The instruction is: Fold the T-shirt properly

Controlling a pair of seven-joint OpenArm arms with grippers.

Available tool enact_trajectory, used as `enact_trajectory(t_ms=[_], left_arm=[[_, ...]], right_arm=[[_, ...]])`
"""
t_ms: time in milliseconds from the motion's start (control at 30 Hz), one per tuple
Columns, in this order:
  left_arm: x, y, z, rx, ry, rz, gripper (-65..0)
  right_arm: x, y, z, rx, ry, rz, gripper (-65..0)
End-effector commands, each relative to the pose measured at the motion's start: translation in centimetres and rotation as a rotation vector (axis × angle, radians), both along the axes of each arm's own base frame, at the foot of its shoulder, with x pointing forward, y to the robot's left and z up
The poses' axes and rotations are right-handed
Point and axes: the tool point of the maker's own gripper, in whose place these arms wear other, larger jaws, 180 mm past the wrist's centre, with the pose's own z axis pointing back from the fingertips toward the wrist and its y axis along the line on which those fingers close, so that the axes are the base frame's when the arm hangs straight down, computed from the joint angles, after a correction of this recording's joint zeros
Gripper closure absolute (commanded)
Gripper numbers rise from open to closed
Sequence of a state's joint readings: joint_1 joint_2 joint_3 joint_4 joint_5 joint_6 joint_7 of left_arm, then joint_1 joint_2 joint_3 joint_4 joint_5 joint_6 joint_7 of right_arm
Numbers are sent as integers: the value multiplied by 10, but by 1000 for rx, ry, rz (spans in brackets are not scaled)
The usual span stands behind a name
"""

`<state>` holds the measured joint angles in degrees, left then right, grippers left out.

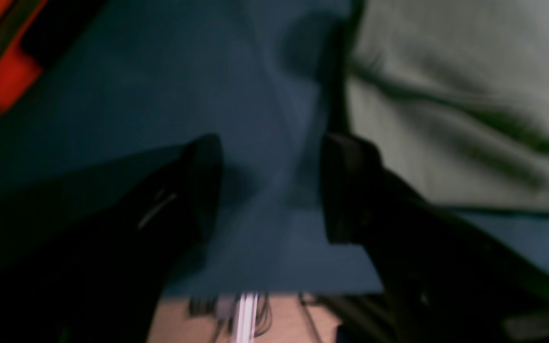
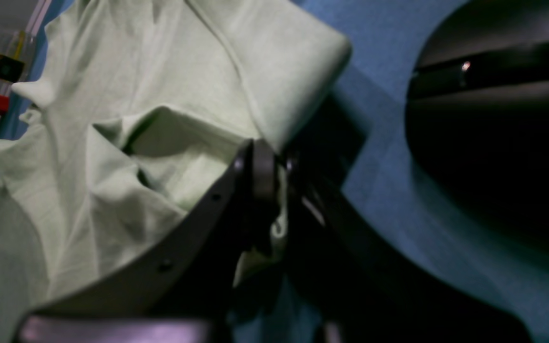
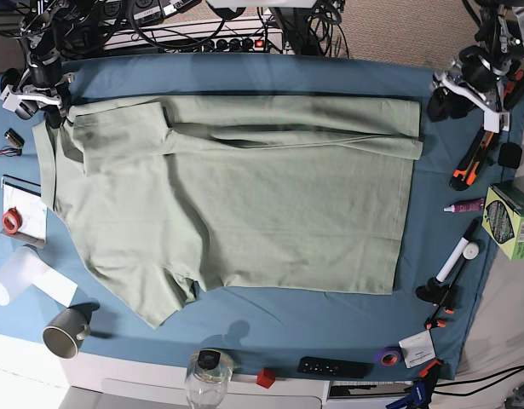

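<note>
The base view is evenly and brightly lit, with soft shadows cast above the grey mug (image 3: 66,329) and glass jar (image 3: 207,379). Both wrist views are dim; the left one is smeared by blur, its end effector (image 1: 270,188) underexposed.

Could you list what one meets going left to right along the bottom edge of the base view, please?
Grey mug → clear bottle with a black cap → small red cube → black remote → purple tape roll.
</note>
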<state>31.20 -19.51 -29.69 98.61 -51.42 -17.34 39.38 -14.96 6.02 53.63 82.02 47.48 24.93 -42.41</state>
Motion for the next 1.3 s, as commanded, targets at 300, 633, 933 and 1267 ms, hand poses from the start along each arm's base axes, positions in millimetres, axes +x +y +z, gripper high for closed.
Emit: enact_trajectory(t_ms=[300, 633, 933, 1267], left_arm=[[-11, -42, -13, -76, 59, -127, -335], [-12, -48, -15, -84, 63, -142, -57], [-16, -30, -12, -27, 62, -162, 0], [-39, -3, -12, 10, 113, -131, 0]], right_arm=[[-2, 0, 0, -7, 21, 18, 0], [-2, 1, -1, -2, 28, 23, 0], [-1, 16, 1, 21, 7, 111, 0], [-28, 18, -8, 46, 52, 108, 0]])
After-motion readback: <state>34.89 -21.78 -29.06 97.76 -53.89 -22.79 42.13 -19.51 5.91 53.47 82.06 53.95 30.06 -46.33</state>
